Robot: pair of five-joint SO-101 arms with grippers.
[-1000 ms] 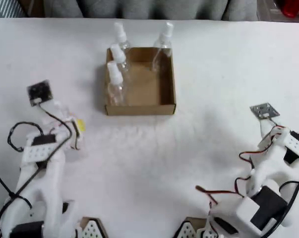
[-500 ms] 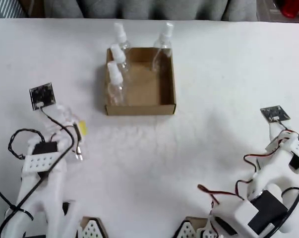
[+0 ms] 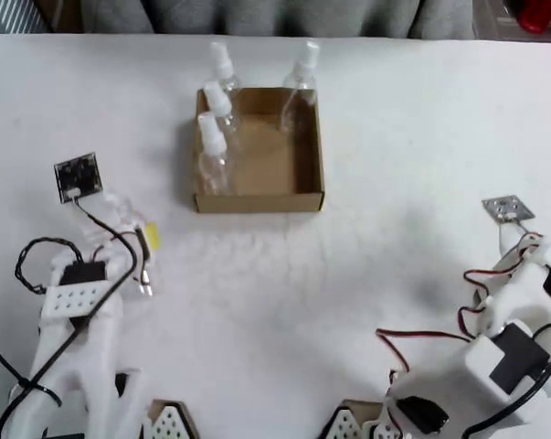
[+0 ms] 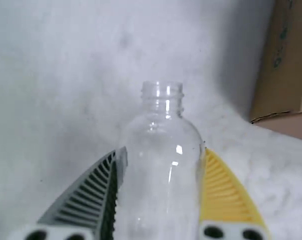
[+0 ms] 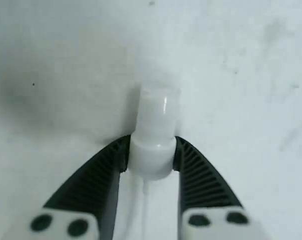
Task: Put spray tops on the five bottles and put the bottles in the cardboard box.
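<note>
My left gripper (image 4: 162, 154) is shut on a clear bottle (image 4: 161, 175) with a bare threaded neck and no top. The high view has this gripper (image 3: 131, 229) at the left, near side of the cardboard box (image 3: 257, 200). My right gripper (image 5: 152, 145) is shut on a white spray top (image 5: 155, 125) just above the table. That arm (image 3: 517, 302) is at the near right. Two capped bottles (image 3: 213, 155) (image 3: 220, 110) stand inside the box along its left wall. Two more capped bottles (image 3: 222, 62) (image 3: 302, 69) stand at its far edge; I cannot tell whether they are inside.
A white cloth (image 3: 385, 137) covers the table. A corner of the box (image 4: 286, 65) lies close to the held bottle in the left wrist view. Wires (image 3: 421, 337) trail beside the right arm. Open cloth stretches between the two arms.
The right arm has drawn back toward the near right corner with the spray top. The left arm shifted slightly toward the near side and then held still with its bottle.
</note>
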